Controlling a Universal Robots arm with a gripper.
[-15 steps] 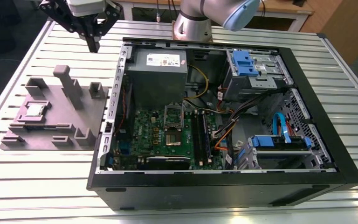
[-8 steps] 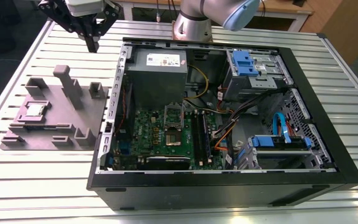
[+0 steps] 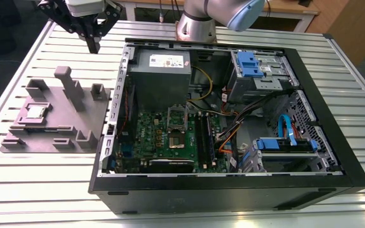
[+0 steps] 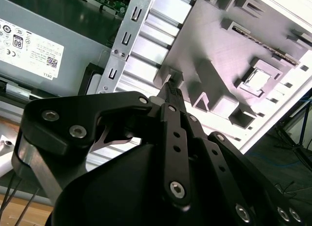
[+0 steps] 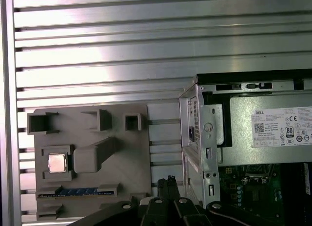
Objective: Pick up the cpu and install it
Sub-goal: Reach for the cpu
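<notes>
The cpu (image 3: pixel 36 111) is a small silvery square lying flat in a recess of the grey holder block (image 3: pixel 74 121), which rests on the table at the exterior view's left. It also shows in both wrist views as the cpu (image 4: pixel 257 80) and the cpu (image 5: pixel 57 162). My gripper (image 3: pixel 93 46) hangs high above the table behind the block, well away from the chip. Its black fingers meet at a point and hold nothing, and the same closed gripper (image 5: pixel 169 181) shows in the first wrist view. The motherboard socket (image 3: pixel 175 140) lies inside the open computer case (image 3: pixel 309 85).
The case holds a grey power supply (image 3: pixel 160 66) with a white label, blue drive brackets (image 3: pixel 248 64) and loose cables (image 3: pixel 230 130). Upright posts (image 3: pixel 65 78) rise from the holder block. The slatted aluminium table (image 3: pixel 43 190) runs all around.
</notes>
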